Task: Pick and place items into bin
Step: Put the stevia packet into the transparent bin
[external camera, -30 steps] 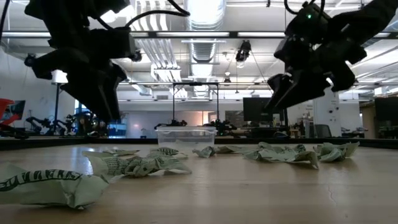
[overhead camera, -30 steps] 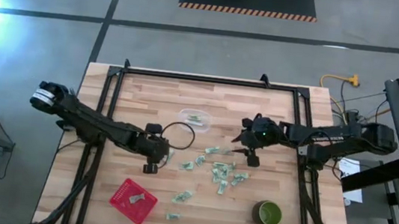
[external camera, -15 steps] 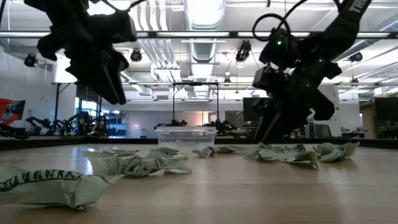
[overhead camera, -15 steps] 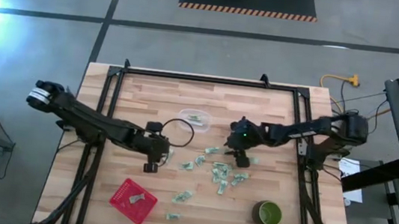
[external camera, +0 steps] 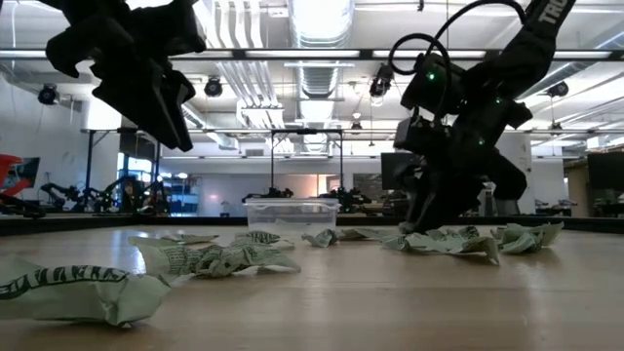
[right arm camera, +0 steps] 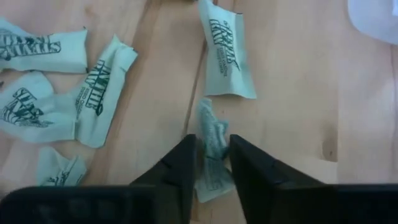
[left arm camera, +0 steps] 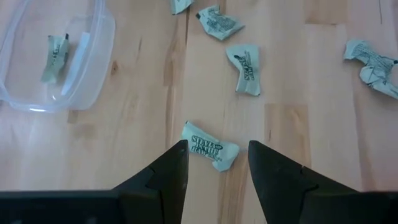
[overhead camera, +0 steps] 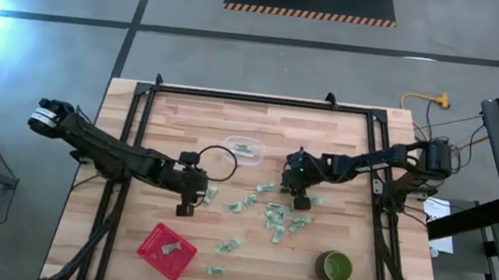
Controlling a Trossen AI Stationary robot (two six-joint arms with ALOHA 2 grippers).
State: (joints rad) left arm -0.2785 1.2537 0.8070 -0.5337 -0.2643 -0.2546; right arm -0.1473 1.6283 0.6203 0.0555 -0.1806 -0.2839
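Between the right gripper's (right arm camera: 211, 163) dark fingers lies one wrapped item (right arm camera: 210, 149), crumpled, its long axis running along the finger gap, so the nearly closed jaws pinch it right on the table (overhead camera: 325, 135) amid the scattered items. Well apart, the clear bin (overhead camera: 245, 147) sits nearer the table's middle, one piece inside. Left gripper (left arm camera: 213, 163) hovers spread over another item (left arm camera: 209, 145), nearer the bin.

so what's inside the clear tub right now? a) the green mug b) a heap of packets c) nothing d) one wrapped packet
d: the left wrist view shows a single pale green wrapped packet lying inside the clear plastic tub, while the other packets sit loose on the wooden table.
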